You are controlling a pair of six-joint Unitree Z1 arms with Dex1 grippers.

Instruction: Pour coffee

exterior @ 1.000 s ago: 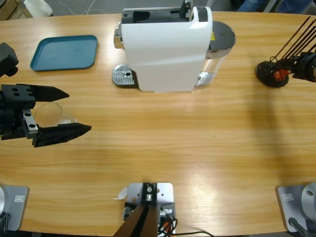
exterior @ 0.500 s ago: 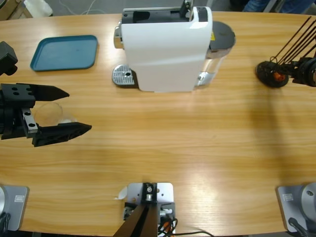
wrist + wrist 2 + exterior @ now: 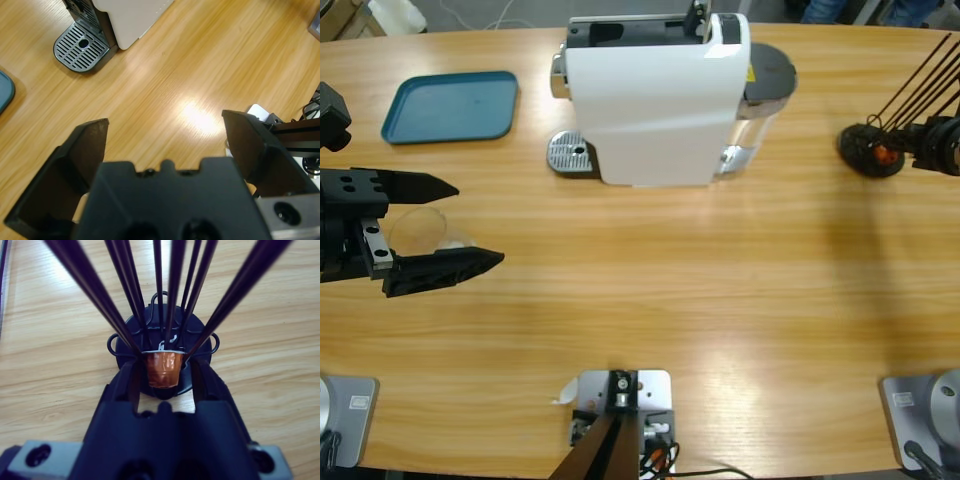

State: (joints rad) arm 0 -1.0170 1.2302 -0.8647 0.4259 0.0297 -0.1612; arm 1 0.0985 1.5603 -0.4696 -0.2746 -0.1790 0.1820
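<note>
We see our right gripper [image 3: 161,385] with its jaws either side of a copper capsule [image 3: 163,369] in the black rack [image 3: 165,347], while our left gripper [image 3: 445,222] straddles the glass [image 3: 417,228], jaws wide apart; no coffee shows.

Fixed overhead, looking straight down on the table [image 3: 720,300]. Left wrist well above the wood, tilted toward the coffee machine's drip grate [image 3: 81,45] at 11 o'clock, shared with overhead. Right wrist very near the capsule rack [image 3: 162,347], at 3 o'clock overhead.
</note>
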